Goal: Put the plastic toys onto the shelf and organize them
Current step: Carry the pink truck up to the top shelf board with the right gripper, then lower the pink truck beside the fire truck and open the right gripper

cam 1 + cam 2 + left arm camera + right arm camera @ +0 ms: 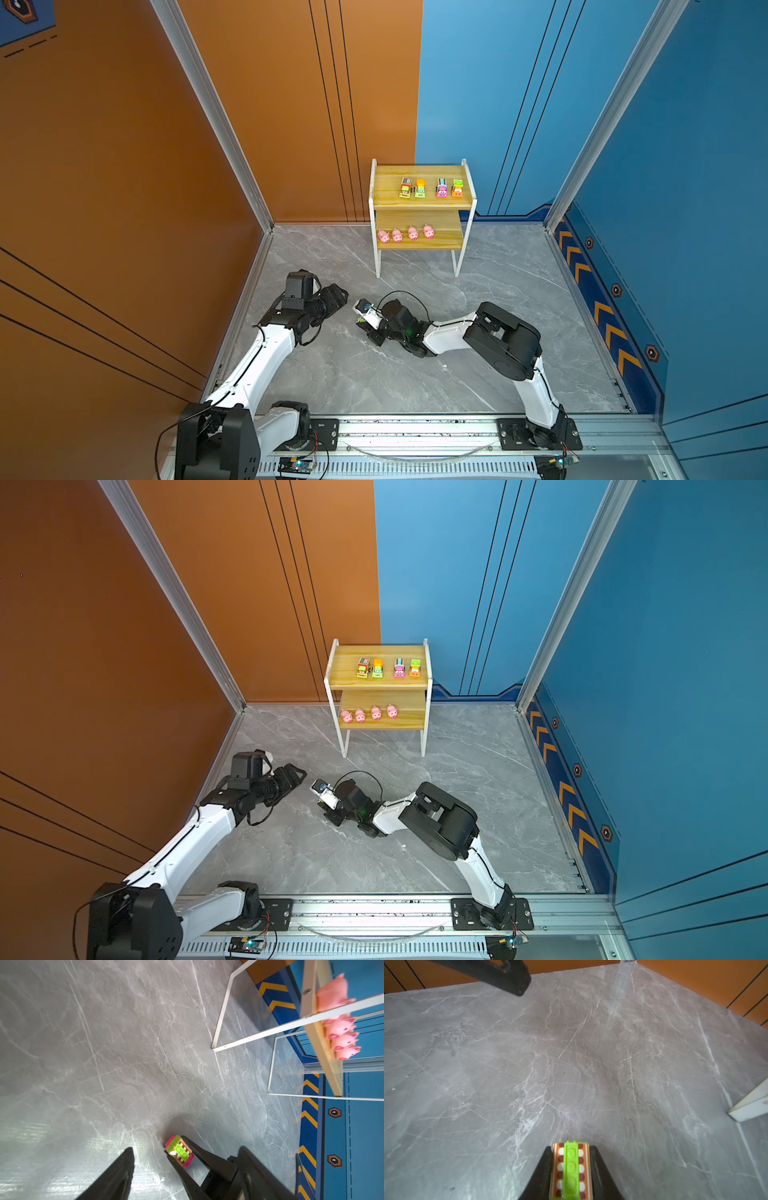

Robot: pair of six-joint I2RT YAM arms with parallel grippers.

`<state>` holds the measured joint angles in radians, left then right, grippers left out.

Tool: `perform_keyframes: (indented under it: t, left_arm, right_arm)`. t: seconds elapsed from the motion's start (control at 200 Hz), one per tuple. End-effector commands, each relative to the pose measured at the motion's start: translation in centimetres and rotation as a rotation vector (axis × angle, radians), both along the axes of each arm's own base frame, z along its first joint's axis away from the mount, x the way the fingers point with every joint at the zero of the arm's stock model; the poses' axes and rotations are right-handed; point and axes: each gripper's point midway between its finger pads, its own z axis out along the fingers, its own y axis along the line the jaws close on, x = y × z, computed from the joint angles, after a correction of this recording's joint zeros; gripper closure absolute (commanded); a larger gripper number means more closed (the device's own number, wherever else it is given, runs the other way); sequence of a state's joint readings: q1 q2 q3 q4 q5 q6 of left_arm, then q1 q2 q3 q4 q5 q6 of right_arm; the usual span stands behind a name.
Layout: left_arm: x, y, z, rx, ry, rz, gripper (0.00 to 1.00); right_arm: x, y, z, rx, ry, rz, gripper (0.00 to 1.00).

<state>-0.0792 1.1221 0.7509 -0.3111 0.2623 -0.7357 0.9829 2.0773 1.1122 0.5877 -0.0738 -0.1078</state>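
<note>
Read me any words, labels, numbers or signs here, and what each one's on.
No readable words or numbers anywhere.
Hexagon badges on the blue wall: white mark, too small to read.
Chevrons along that wall: arrow signs, no text.
Green truck sticker: dots and stripes only.
Trucks on the shelf: too small to tell.

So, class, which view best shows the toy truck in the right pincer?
The right wrist view: the toy truck sits close and sharp, clamped in the right pincer. The left wrist view shows it small; both top views barely show it.
</note>
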Motion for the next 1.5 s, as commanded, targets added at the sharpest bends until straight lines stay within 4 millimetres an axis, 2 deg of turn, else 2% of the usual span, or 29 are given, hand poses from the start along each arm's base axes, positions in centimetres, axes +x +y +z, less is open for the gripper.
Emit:
perform_keyframes:
  t: [0.0,0.22,0.255,0.27,0.305,0.405,0.501,0.626,0.656,0.681,0.871,0.881,0.896,0.961,1.166,1.216,1.226,1.241,1.497]
  left_arm:
    - [0.1,0.7,3.2,0.042,-0.061,-0.028,0.21]
    - [0.5,3.2,9.6,0.134,-0.171,-0.025,0.21]
    - [0.4,3.3,9.6,0.146,-0.164,-0.025,0.2]
    - [0.7,3.3,11.0,0.147,-0.197,-0.025,0.21]
    - [0.9,3.3,11.7,0.143,-0.211,-0.021,0.21]
    - [1.4,3.8,12.5,0.181,-0.253,0.014,0.21]
    - [1.7,4.2,12.5,0.216,-0.267,0.02,0.21]
    - [1.9,3.7,12.2,0.225,-0.272,-0.024,0.21]
    - [2.0,3.5,12.1,0.223,-0.273,-0.034,0.21]
    - [2.0,3.3,12.1,0.225,-0.278,-0.046,0.21]
    - [2.0,1.9,11.9,0.223,-0.304,-0.122,0.21]
    - [1.8,1.8,11.0,0.22,-0.284,-0.129,0.22]
    - [1.7,1.6,10.6,0.216,-0.28,-0.138,0.22]
    - [1.7,0.9,10.5,0.202,-0.291,-0.169,0.22]
    - [1.5,-1.0,10.1,0.168,-0.304,-0.245,0.22]
    - [1.5,-1.3,10.0,0.167,-0.303,-0.255,0.22]
    - [1.4,-1.3,9.9,0.166,-0.302,-0.258,0.22]
    - [1.4,-1.4,9.9,0.166,-0.303,-0.26,0.22]
    - [1.3,-2.1,9.4,0.161,-0.291,-0.282,0.22]
  right_arm:
    - [1.4,-0.2,8.4,0.066,-0.073,-0.092,0.83]
    - [2.4,-2.3,17.6,0.092,-0.101,-0.223,0.83]
    - [2.8,-2.8,19.2,0.099,-0.114,-0.25,0.83]
    - [2.9,-3.0,19.8,0.101,-0.119,-0.261,0.83]
    - [3.2,-3.3,21.4,0.112,-0.135,-0.285,0.83]
    - [4.3,-4.4,25.7,0.142,-0.18,-0.357,0.83]
    - [5.8,-5.4,29.3,0.165,-0.232,-0.436,0.82]
    - [8.2,-6.5,32.4,0.204,-0.277,-0.536,0.82]
    - [8.8,-6.6,32.3,0.199,-0.281,-0.555,0.81]
    - [9.2,-6.8,33.7,0.227,-0.295,-0.572,0.82]
    - [12.3,-7.0,35.9,0.293,-0.313,-0.644,0.82]
    - [12.5,-7.0,35.9,0.293,-0.313,-0.649,0.82]
    - [12.7,-7.1,36.0,0.294,-0.313,-0.654,0.82]
    - [13.7,-7.2,36.3,0.303,-0.316,-0.682,0.82]
    - [15.9,-7.8,37.0,0.343,-0.323,-0.747,0.81]
    - [16.0,-8.2,37.9,0.368,-0.327,-0.754,0.81]
    - [16.5,-7.6,36.7,0.351,-0.32,-0.754,0.81]
    - [16.7,-7.6,36.4,0.346,-0.32,-0.758,0.81]
    - [18.6,-8.3,36.7,0.375,-0.331,-0.8,0.81]
